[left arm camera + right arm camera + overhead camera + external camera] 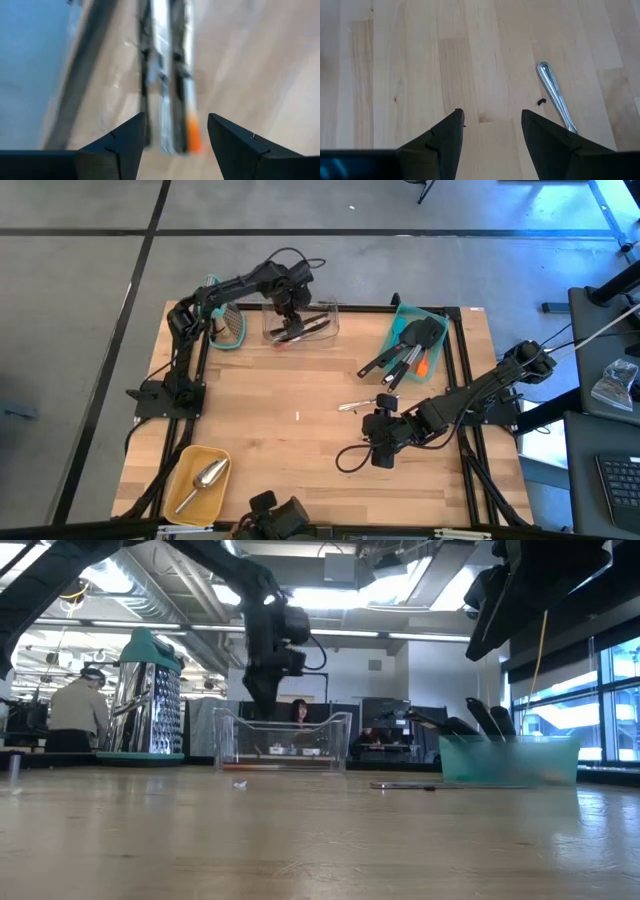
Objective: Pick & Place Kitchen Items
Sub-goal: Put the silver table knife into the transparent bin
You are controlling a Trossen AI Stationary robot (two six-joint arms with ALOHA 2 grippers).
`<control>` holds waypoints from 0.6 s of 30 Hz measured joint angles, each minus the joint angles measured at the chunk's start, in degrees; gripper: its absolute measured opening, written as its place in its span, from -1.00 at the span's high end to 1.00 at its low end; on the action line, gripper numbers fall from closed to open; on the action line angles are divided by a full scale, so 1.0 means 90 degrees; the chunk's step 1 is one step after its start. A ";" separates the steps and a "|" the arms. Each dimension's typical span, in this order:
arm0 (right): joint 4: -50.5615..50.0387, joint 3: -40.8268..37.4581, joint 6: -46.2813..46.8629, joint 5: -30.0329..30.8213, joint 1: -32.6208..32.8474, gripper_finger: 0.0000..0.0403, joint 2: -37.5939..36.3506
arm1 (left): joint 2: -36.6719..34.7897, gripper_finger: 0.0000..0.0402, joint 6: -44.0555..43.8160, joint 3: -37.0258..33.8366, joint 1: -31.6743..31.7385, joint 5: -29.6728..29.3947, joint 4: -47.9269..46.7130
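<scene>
Clear bin [301, 324] at the far side of the tabletop [270, 410]: a few long utensils [300, 329] lying flat in it, one with an orange end [192, 136]; they blur together in the left wrist view, can't count them. Teal tray [437, 332] far right: black turners [425, 333] plus an orange-tipped piece, handles sticking out over its near edge. Yellow dish [185, 463] near left: silver scoop [204, 478]. Box grater [231, 326] stands left of the clear bin.

Left tool [289, 313] is over the clear bin, fingers apart, nothing between them; the utensils lie just beyond its tips.

Right tool [383, 450] is above bare tabletop, right of centre, fingers apart, empty. A thin metal handle [554, 95] lies just beside it, its near end cut off behind one finger.
</scene>
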 joint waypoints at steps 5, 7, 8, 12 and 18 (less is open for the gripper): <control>-0.0011 0.0000 0.0000 -0.0002 0.0000 0.00 0.0000 | -0.0002 -0.04 -0.0021 0.0788 -0.0078 0.0237 -0.1205; -0.0018 0.0000 0.0000 -0.0002 0.0000 0.00 0.0000 | -0.0016 -0.04 -0.0082 0.1074 -0.0134 0.0364 -0.1647; -0.0031 0.0000 0.0000 -0.0002 0.0000 0.00 0.0000 | -0.0055 -0.04 -0.0119 0.1172 -0.0172 0.0420 -0.1818; -0.0032 0.0000 0.0000 -0.0002 0.0000 0.00 0.0000 | -0.0302 -0.04 -0.0266 0.1334 -0.0416 0.0453 -0.2202; -0.0037 0.0000 0.0000 -0.0002 0.0000 0.00 0.0000 | -0.0824 -0.04 -0.0672 0.1334 -0.0883 0.0447 -0.2539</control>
